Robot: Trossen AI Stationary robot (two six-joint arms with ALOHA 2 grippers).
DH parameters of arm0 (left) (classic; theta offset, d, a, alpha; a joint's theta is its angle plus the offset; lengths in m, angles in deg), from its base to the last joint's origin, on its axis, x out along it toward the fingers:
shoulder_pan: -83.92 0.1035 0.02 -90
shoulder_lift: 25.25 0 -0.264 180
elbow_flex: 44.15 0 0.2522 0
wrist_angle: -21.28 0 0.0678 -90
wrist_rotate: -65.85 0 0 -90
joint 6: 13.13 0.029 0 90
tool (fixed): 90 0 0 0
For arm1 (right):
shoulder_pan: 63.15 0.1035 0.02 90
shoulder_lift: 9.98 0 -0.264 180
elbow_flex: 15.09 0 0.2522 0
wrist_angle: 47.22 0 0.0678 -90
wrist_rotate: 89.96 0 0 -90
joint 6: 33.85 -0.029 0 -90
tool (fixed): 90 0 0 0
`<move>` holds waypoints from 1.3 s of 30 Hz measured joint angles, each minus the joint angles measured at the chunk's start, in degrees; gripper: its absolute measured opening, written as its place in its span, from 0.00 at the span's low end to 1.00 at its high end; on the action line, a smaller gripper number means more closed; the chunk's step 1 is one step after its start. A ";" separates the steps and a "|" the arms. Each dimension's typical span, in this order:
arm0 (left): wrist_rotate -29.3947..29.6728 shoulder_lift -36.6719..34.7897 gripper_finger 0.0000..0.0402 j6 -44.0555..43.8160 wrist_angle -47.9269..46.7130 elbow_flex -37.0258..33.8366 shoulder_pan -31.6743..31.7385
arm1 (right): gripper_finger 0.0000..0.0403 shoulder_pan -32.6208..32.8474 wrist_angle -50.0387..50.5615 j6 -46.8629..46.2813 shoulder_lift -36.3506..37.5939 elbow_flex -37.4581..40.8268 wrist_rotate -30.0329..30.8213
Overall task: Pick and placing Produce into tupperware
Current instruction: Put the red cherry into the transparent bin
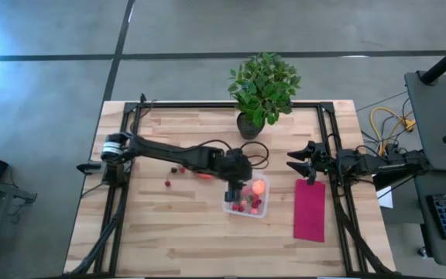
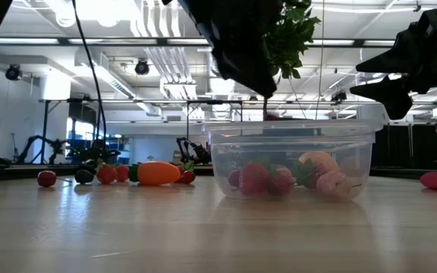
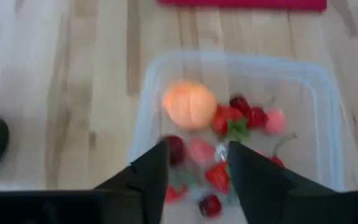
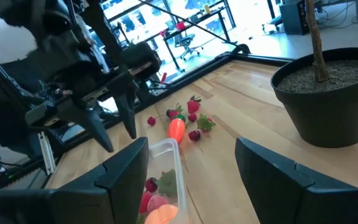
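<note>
The clear tupperware (image 1: pixel 248 200) stands on the table's middle. It holds the round orange-pink fruit (image 3: pixel 189 104) and several small red strawberry pieces (image 3: pixel 229 118). My left gripper (image 3: pixel 197 148) hangs open just above the tupperware's left part, fingers pointing down, with nothing between them. To the left of the tupperware, the orange-red piece with a green top (image 4: pixel 176 129) and a few loose red pieces (image 1: pixel 181 169) lie on the wood. My right gripper (image 1: pixel 293 160) is open and raised above the table, right of the tupperware.
A potted green plant (image 1: pixel 263 89) stands at the far edge, behind the tupperware. A flat magenta cloth (image 1: pixel 310 209) lies to the right of the tupperware, below my right gripper. A dark frame (image 1: pixel 130 116) runs along the table's sides.
</note>
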 joint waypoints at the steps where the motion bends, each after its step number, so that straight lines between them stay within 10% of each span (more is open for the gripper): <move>1: 0.01 -0.34 0.40 -1.15 -1.40 -0.11 -0.17 | 0.58 -0.01 0.00 0.01 0.00 0.00 0.01; 15: 5.22 -6.76 0.58 -21.56 -41.12 -5.05 -5.38 | 0.58 0.00 0.00 0.01 0.04 0.02 0.01; 28: -3.69 -25.45 0.58 -75.21 -30.62 -35.51 -4.31 | 0.58 -0.01 0.00 0.01 0.00 0.02 -0.01; 39: -1.01 -36.63 0.58 -91.43 -19.85 -51.84 -2.47 | 0.58 0.01 0.00 0.01 0.00 0.02 0.01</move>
